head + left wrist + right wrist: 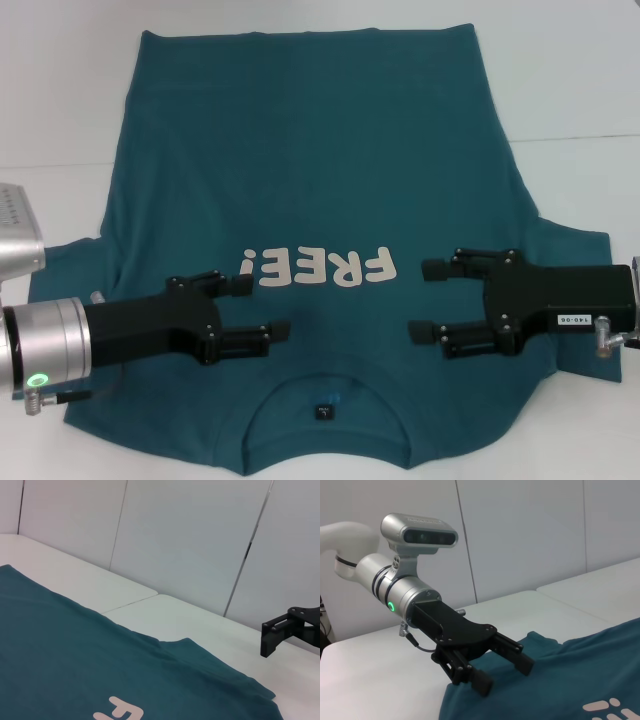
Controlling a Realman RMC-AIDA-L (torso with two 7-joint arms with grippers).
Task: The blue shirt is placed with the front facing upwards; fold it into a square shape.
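Fingers of both grippers are spread apart, grasping nothing. The left gripper (262,307) hangs above the shirt (310,170) just left of the "FREE!" print (318,268); the right gripper (428,299) hangs just right of it, the two pointing at each other. The shirt lies flat, front up, on the white table (570,90), collar (330,395) on the near side of the print.

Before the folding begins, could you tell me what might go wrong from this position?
Both open end effectors, left and right, hover mid-chest over the blue shirt, facing each other: moving inward, they could collide. Grasping there rather than at an edge may bunch the fabric. The sleeves stick out to the sides, so the fold could come out uneven.
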